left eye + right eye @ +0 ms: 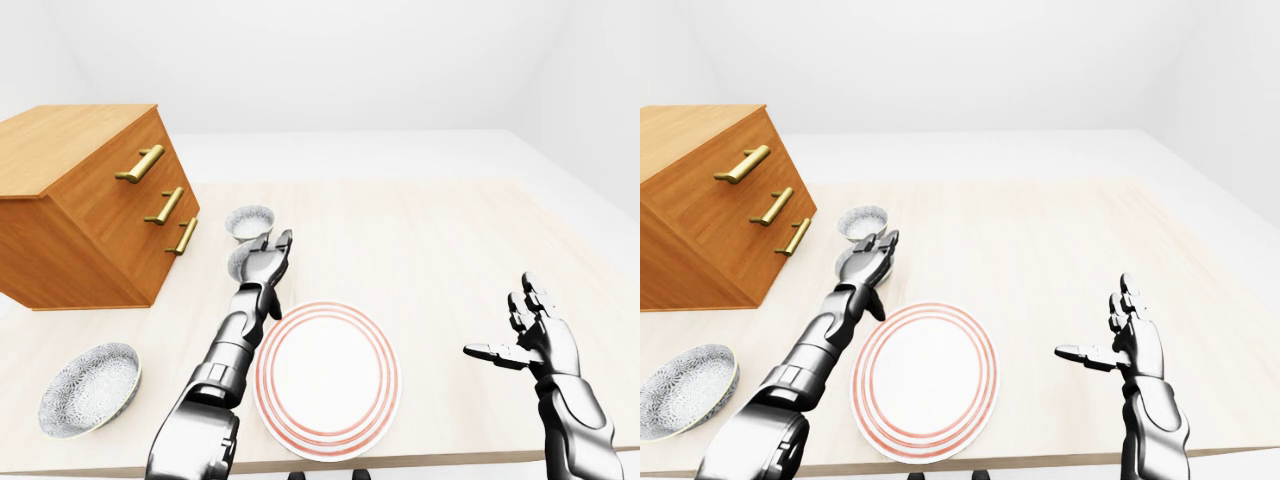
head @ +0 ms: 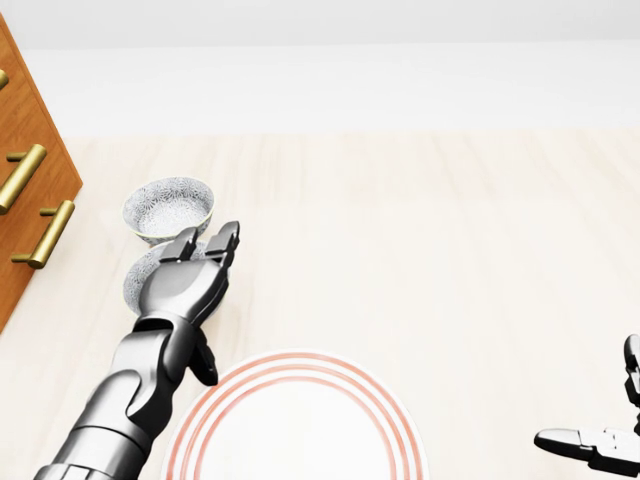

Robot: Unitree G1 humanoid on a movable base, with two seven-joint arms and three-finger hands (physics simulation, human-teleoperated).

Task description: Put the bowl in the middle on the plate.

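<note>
Where left hand (image 2: 182,285) covers middle bowl (image 2: 134,277), mostly hidden

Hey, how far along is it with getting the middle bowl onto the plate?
Done: the reach. The left hand lies over the middle bowl, fingers extended across it. In hand: the grasp, as the fingers do not look closed round the bowl. Left: lifting it and setting it on the plate, which is bare. The right hand is open, off to the right.
</note>
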